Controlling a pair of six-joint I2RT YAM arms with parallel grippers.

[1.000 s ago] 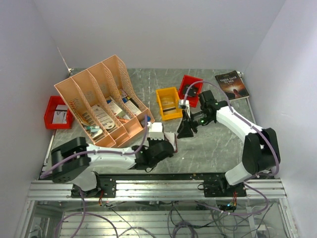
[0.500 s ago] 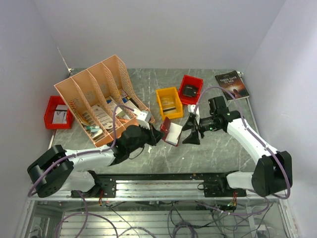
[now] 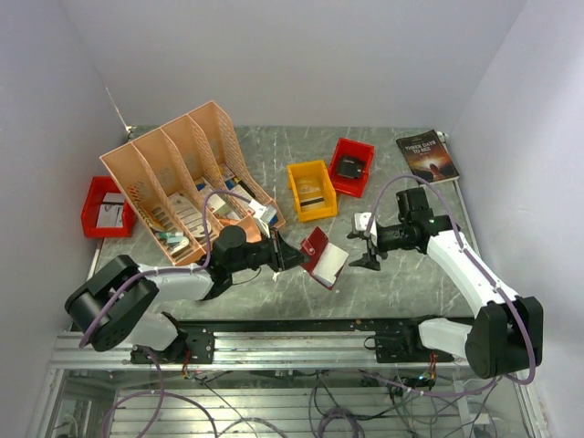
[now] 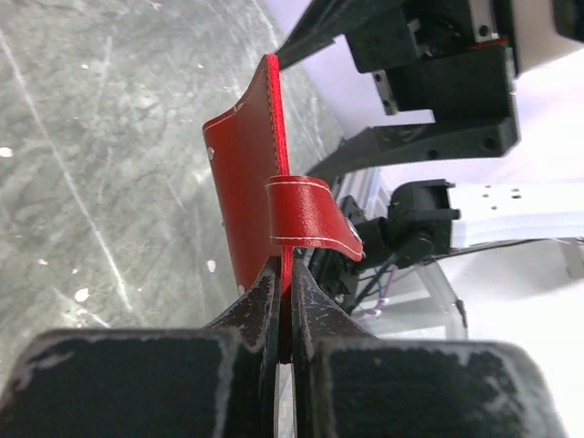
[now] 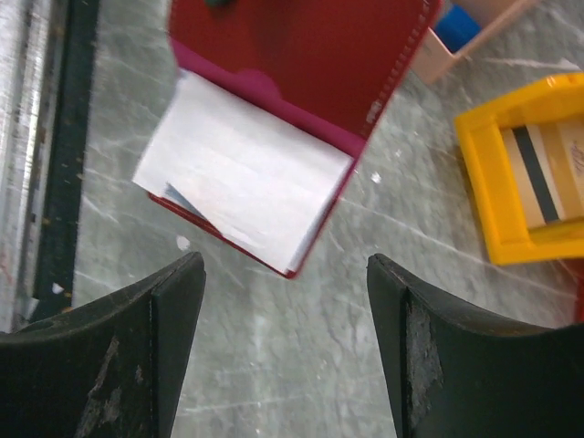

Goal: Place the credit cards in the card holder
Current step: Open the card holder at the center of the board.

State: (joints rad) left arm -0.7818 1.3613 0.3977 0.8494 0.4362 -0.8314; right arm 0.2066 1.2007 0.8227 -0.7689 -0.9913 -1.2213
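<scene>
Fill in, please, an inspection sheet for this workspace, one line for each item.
Surface: grey marbled table, no spill seen.
Job's things: red card holder open, held by one edge; a striped card in the yellow bin.
Clutter: peach file organizer with leaflets; a red bin at left, another beside the yellow one; dark book.
Grippers: left gripper shut on the card holder; right gripper open, apart from it.
Cables: purple cables along both arms.
Surroundings: white walls; nothing else seen.
</scene>
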